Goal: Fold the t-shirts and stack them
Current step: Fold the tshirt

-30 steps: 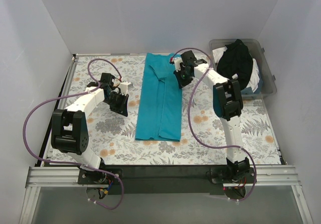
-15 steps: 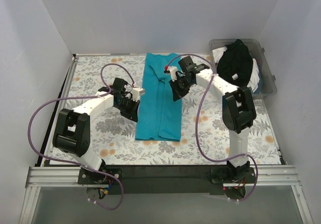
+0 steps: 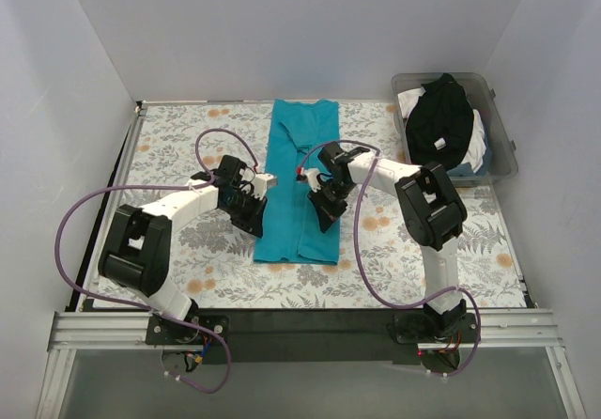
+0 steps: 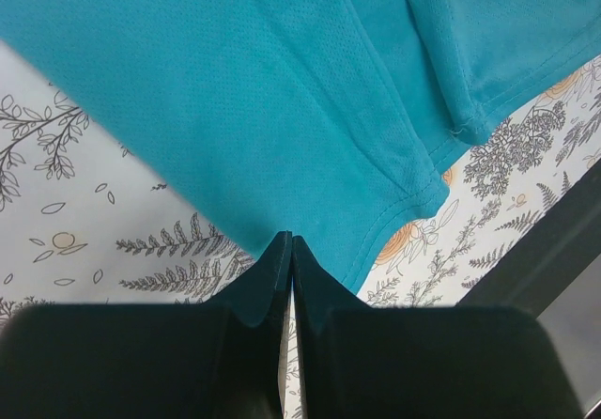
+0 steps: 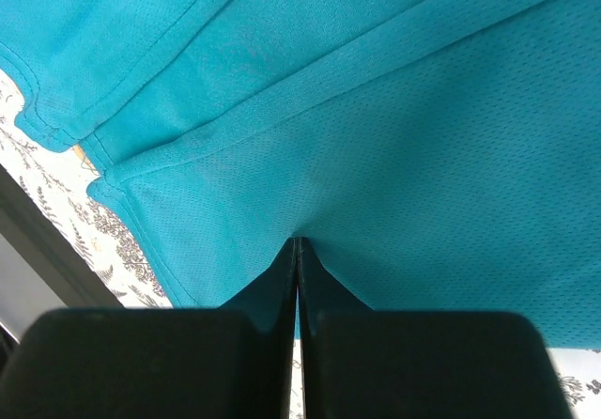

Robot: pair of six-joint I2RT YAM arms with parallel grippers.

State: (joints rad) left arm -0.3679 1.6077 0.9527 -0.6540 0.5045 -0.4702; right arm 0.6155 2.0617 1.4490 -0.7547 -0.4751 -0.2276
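Floral tablecloth (image 3: 188,147) covers table. Teal t-shirt (image 3: 299,156) flat at centre, folded lengthwise into long strip, hem toward arms. Clear bin (image 3: 504,148) far right corner w/ black t-shirt (image 3: 441,118) heaped over whitish ones (image 3: 409,100). Left gripper (image 4: 289,240) fingers closed, tips at shirt's left edge nr hem. Right gripper (image 5: 298,242) fingers closed, tips on shirt's right side. Can't tell if cloth pinched.

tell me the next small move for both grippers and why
Probably open both jaws. The left gripper and right gripper are shut, tips at opposite side edges of the teal t-shirt, which lies folded into a long strip; neither seems to pinch cloth, so a cross fold needs a grip first.
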